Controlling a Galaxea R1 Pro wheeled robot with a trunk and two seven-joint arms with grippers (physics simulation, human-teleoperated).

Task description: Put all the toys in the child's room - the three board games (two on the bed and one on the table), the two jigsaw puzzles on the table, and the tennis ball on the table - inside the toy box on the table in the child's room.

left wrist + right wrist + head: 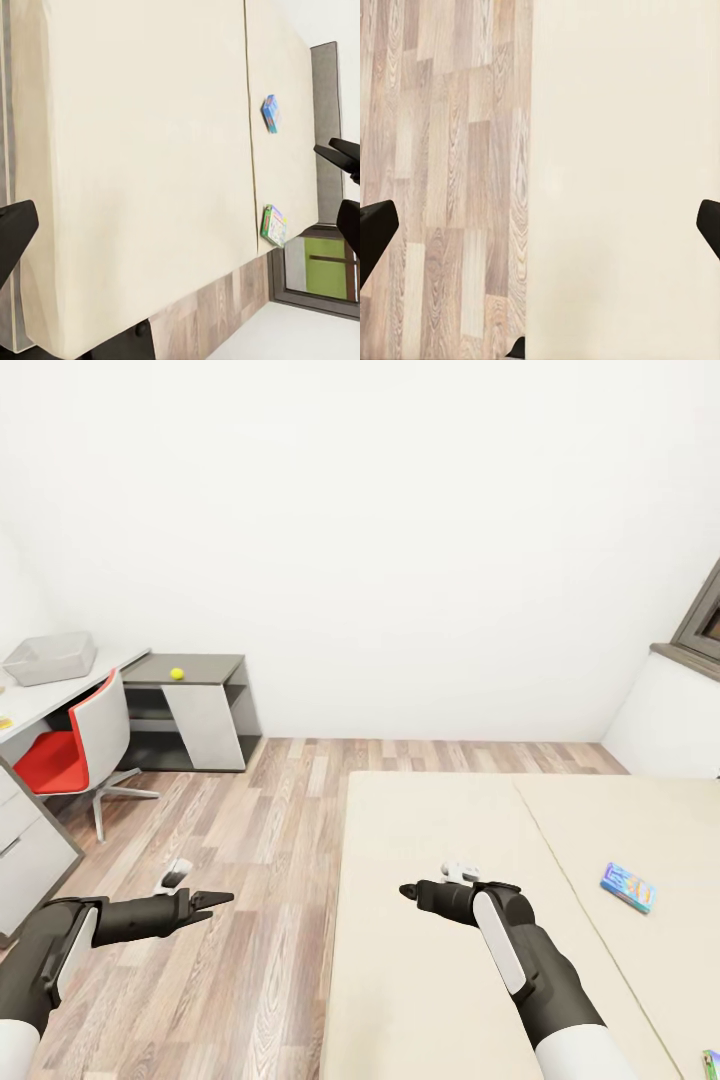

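A small blue game box (628, 886) lies flat on the right half of the beige bed (440, 960); a green-edged box (274, 225) sits nearer its corner. Far left, a yellow ball (177, 673) rests on the dark desk end, a grey tray (50, 657) beside it. The left gripper (222, 901) and right gripper (405, 891) are spread, empty.
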